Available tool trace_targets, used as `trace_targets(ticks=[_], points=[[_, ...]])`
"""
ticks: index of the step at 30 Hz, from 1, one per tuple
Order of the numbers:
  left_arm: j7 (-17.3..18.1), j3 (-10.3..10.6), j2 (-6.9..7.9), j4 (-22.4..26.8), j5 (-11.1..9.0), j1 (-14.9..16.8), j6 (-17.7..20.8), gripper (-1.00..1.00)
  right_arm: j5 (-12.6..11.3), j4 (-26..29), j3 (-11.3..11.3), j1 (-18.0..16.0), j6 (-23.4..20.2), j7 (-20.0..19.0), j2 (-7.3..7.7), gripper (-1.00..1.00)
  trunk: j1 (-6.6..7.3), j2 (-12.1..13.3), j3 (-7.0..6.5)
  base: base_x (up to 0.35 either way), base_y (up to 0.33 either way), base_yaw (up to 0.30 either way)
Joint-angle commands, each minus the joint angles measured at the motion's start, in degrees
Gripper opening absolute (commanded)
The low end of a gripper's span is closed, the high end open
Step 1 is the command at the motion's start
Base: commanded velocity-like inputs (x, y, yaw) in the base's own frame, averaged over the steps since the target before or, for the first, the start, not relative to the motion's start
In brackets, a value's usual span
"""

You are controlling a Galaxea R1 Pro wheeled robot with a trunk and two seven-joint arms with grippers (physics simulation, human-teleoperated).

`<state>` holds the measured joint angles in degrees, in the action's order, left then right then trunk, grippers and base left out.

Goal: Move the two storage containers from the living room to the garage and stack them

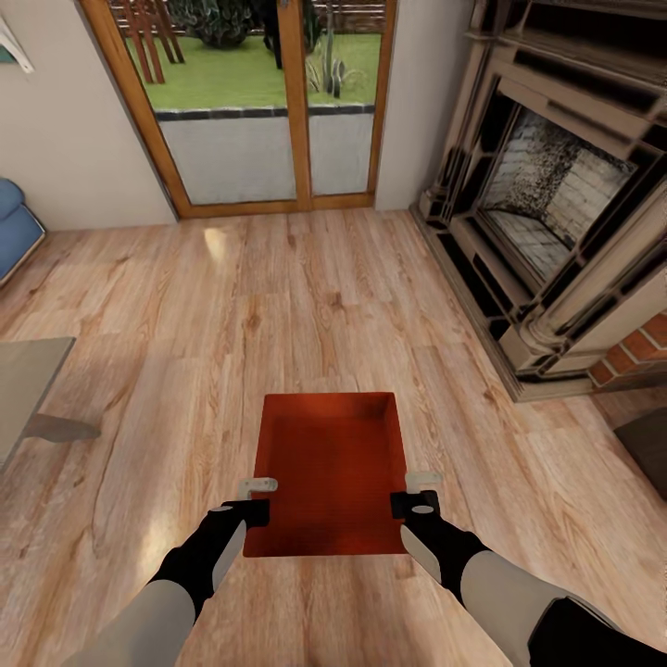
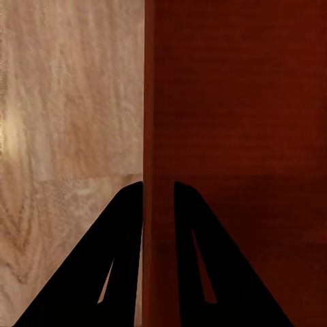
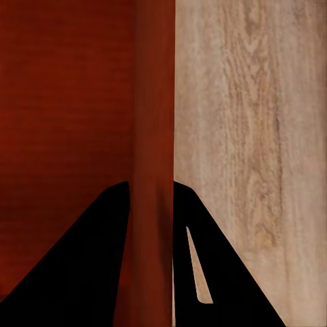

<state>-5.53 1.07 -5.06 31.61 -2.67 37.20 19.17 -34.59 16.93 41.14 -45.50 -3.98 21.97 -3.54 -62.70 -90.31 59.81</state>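
The light wood plank floor (image 1: pixel 278 306) of the living room spreads across the head view. A large stone fireplace (image 1: pixel 556 213) with a brick-lined firebox stands at about 2 o'clock, and a wood-framed glass door (image 1: pixel 250 102) onto a green garden sits at 12 o'clock. The corner of a blue sofa (image 1: pixel 14 232) shows at 10 o'clock, and a pale grey tabletop (image 1: pixel 28 384) juts in at 9 o'clock.

One orange-red storage container (image 1: pixel 331 472) lies at about 6 o'clock, just ahead of the robot, open side up, its long axis running away from the camera. Whether its bottom touches the planks or hangs just above them cannot be told.

The left gripper (image 1: pixel 252 500) is at the container's left wall near the near corner; in the left wrist view its dark fingers (image 2: pixel 122 252) sit either side of the thin wall, pinching it. The right gripper (image 1: pixel 419 493) is at the opposite wall, and the right wrist view shows its fingers (image 3: pixel 95 266) clamped on that wall likewise, one inside the container (image 3: pixel 68 102) and one over the floor (image 3: pixel 252 136).
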Motion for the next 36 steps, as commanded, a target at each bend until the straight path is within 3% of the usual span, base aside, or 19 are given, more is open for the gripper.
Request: trace_targets(ticks=[1, 36], points=[[-0.71, 0.33, 0.04, 0.03, 0.39, -0.02, 0.38, -1.0, -0.17, 0.3, 0.7, -0.07, -0.41, 0.36, 0.02, -1.0, 0.23, 0.4, -0.15, 0.0, 0.0, 0.0], [-0.71, 0.33, 0.05, 0.03, 0.38, -0.02, 0.35, -1.0, -0.06, 0.56, 0.7, -0.08, 0.11, 0.36, 0.12, -1.0, 7.92, 14.43, -6.43, 0.0, 0.0, 0.0]])
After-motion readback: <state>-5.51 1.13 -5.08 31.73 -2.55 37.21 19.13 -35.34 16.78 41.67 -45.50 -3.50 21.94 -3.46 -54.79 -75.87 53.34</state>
